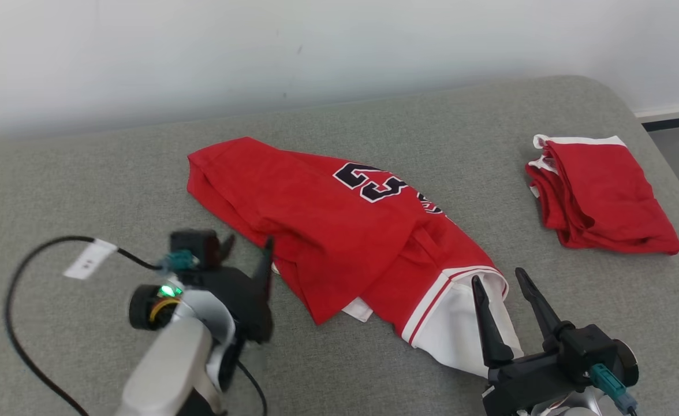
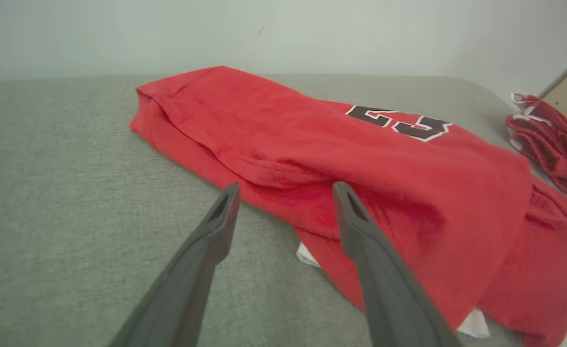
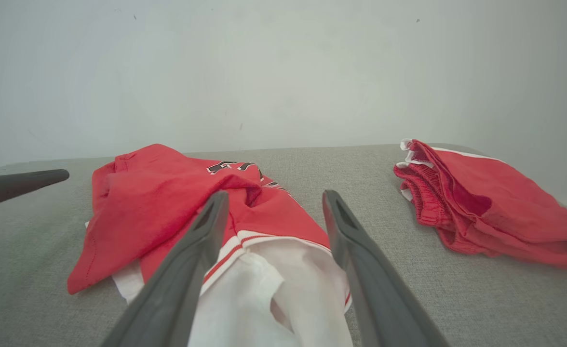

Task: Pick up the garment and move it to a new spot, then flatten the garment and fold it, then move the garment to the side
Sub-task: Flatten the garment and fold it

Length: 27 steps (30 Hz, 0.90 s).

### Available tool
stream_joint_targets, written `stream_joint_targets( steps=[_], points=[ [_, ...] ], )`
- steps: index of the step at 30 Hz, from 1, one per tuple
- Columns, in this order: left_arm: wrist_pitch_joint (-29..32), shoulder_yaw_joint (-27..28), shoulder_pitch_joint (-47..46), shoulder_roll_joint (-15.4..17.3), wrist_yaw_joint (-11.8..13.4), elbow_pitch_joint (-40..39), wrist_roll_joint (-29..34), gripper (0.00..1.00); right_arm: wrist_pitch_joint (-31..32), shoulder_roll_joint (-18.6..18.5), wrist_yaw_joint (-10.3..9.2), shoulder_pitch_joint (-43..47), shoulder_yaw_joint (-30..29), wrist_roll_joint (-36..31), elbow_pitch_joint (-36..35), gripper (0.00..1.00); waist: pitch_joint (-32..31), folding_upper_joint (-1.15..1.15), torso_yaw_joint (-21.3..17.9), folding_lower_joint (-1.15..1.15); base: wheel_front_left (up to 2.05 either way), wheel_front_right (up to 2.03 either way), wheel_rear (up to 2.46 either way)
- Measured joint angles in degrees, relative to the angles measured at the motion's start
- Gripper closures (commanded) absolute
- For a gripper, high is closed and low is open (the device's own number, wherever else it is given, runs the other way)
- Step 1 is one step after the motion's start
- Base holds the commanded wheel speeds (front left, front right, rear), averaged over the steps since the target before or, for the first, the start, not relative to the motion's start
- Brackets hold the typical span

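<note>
A red jersey [image 1: 339,231] with a dark number 23 and a white inner lining lies rumpled across the middle of the grey padded table [image 1: 85,190]. My left gripper [image 1: 247,245] hovers open at the jersey's near-left edge; in the left wrist view [image 2: 286,190] its fingers straddle that red edge [image 2: 312,159]. My right gripper [image 1: 498,277] stands open over the white lining at the jersey's near-right end, with the lining between its fingers in the right wrist view [image 3: 271,197]. The jersey [image 3: 168,202] lies loose under it, not gripped.
A second red garment with white trim [image 1: 602,193] lies folded at the table's right side, also seen as a red pile [image 3: 481,207] to the right in the right wrist view. A black cable with a white tag [image 1: 88,259] loops at the left. The wall stands behind.
</note>
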Motion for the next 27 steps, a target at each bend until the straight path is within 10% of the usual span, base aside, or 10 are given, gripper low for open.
stream_joint_targets(
  steps=[19, 21, 27],
  points=[
    [4.46, -12.1, 11.53, 1.01, -0.7, -10.09, 5.03, 0.0, -0.11, -0.02, 0.0, 0.32, 0.31, 0.29, 0.27, 0.0, -0.09, 0.0, -4.96, 0.0, 0.0, 0.0, 0.0],
    [4.71, -12.22, 11.53, 1.36, -0.14, -10.24, 5.3, 0.88, -0.12, -0.01, 0.0, 0.25, 0.35, 0.29, 0.33, 0.0, 0.04, 0.0, -5.31, 0.0, 0.0, 0.0, 0.0],
    [3.78, -10.89, 11.61, 1.56, 0.29, -12.77, 3.85, 1.0, -0.19, -0.01, 0.0, 0.22, 0.11, 0.4, 0.26, 0.0, 0.23, 0.0, -5.68, 0.0, 0.0, 0.0, 0.0]
  ],
)
